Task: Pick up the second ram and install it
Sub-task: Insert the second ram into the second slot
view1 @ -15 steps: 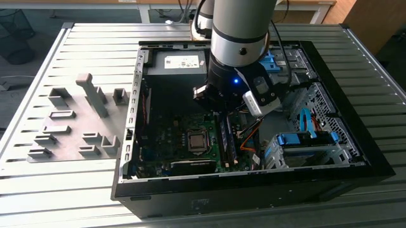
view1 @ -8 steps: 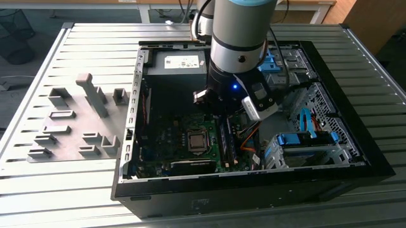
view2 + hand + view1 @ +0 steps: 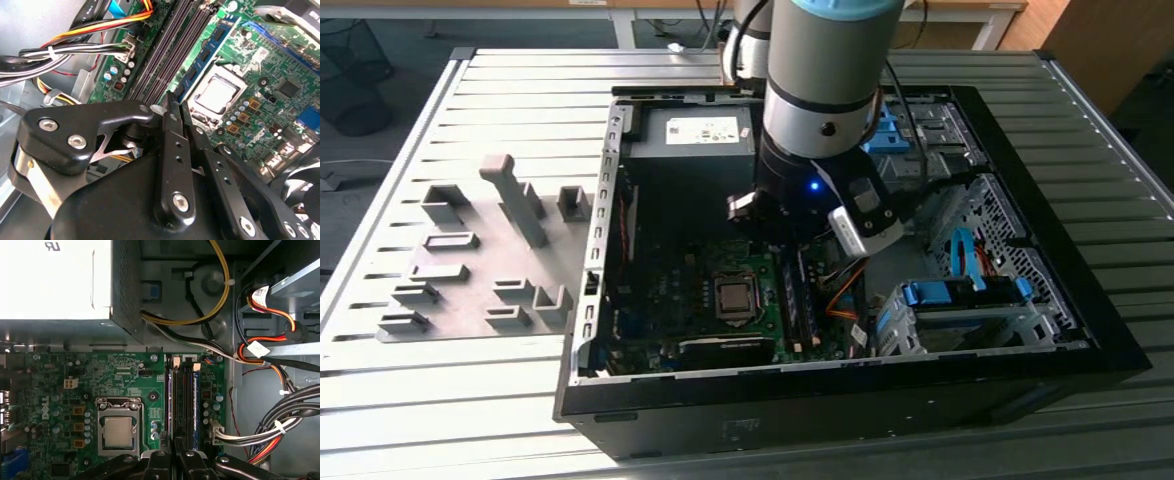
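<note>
The second ram [image 3: 204, 54] is a blue-green stick with dark chips. It sits upright in the memory slot nearest the processor socket, also seen as a thin blue strip, the ram [image 3: 168, 400]. My gripper [image 3: 172, 102] is shut, its two black fingers pressed together with nothing visible between them. The fingertips hang just over the near end of that stick. In the first wrist view the gripper [image 3: 172, 456] sits in line with the row of slots. In the exterior view the gripper [image 3: 774, 228] reaches down inside the open computer case [image 3: 1067, 300].
The processor socket [image 3: 119, 432] lies beside the slots. Bundled cables [image 3: 280, 425] run on the slots' other side. The power supply [image 3: 700, 130] fills the case's far left corner, and blue drive brackets [image 3: 961, 293] stand at the exterior view's right. A grey fixture plate [image 3: 467, 270] lies outside the case.
</note>
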`<state>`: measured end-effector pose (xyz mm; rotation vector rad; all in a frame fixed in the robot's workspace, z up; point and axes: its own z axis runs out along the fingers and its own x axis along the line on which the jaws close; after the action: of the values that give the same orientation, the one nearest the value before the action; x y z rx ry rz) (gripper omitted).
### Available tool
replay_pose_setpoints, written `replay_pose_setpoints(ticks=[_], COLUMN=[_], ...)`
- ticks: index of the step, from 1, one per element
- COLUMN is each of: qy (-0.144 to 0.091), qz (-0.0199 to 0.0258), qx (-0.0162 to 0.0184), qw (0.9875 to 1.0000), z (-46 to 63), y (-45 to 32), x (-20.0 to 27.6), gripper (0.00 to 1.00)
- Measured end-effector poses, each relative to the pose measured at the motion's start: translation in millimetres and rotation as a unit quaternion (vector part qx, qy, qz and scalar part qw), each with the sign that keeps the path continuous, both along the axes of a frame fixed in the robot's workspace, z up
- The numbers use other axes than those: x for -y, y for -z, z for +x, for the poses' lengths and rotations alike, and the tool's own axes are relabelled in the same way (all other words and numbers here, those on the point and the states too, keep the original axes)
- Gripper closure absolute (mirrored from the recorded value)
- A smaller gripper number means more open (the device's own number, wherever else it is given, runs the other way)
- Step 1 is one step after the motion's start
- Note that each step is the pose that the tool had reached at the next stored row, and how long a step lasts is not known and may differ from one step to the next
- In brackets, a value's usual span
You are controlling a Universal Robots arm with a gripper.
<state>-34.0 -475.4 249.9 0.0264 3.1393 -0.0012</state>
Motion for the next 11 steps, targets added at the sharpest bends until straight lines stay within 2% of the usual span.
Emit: replay_pose_setpoints(ticks=[11], qy=[-0.001], qz=[-0.0001], qx=[-0.0001], qw=[1.0], z=[5.5], y=[16.2], x=[0.0], gripper=[0.86])
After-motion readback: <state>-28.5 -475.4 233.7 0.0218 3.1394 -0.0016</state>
